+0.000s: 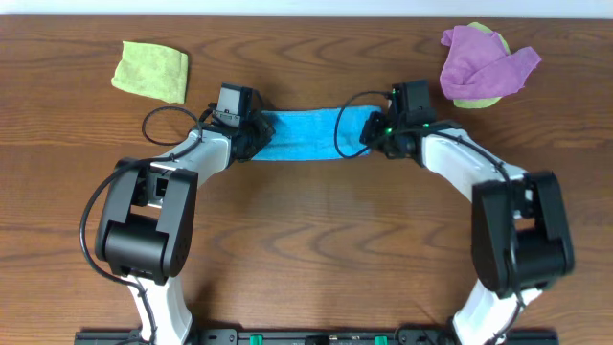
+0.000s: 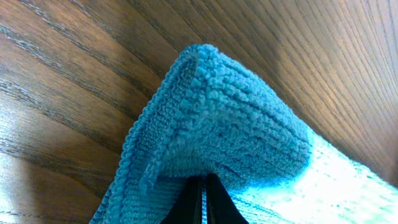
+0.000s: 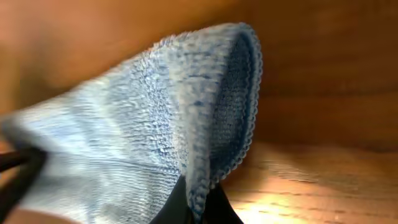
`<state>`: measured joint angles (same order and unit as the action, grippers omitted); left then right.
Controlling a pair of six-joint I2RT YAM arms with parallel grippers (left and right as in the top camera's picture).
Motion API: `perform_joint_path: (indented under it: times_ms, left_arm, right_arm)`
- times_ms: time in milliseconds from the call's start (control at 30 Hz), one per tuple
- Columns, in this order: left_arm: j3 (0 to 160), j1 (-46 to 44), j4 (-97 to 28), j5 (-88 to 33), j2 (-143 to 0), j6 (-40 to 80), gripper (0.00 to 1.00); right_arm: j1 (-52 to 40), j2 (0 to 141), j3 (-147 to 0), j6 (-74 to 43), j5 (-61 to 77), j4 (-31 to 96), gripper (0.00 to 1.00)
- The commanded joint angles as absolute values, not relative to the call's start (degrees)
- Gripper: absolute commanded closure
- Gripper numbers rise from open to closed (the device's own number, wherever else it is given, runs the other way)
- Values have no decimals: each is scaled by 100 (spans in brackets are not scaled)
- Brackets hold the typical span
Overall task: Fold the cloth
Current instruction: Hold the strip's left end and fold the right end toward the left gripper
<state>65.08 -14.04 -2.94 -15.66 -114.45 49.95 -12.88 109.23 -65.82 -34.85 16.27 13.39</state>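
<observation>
The blue cloth (image 1: 305, 134) lies as a long folded strip at the middle back of the table, stretched between both grippers. My left gripper (image 1: 251, 134) is shut on the cloth's left end; in the left wrist view the black fingertips (image 2: 202, 200) pinch a bulging fold of the cloth (image 2: 230, 130). My right gripper (image 1: 372, 132) is shut on the cloth's right end; in the right wrist view the fingertips (image 3: 198, 208) clamp the stitched edge of the cloth (image 3: 155, 118), which stands up above them.
A yellow-green cloth (image 1: 151, 70) lies folded at the back left. A purple cloth (image 1: 484, 59) is crumpled on top of a yellow-green one (image 1: 477, 99) at the back right. A black cable (image 1: 340, 129) loops over the blue cloth's right part.
</observation>
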Motion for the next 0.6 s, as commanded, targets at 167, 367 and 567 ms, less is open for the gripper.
perform_joint_path:
  times_ms: [167,367,567]
  left_arm:
    - [6628,-1428,-318,-1503,-11577,5037,94]
    - [6628,-1428,-316,-1500,-11577,5037,94]
    - [6628,-1428,-316,-1507,-11574,5037,94]
  right_arm:
    - [-1673,10455,-6573,-3319,2001,1041,99]
    - [-2217,10455,-6580,-3385,1990,692,99]
    - [-2652,10457,-6580,-3470,1925,397,99]
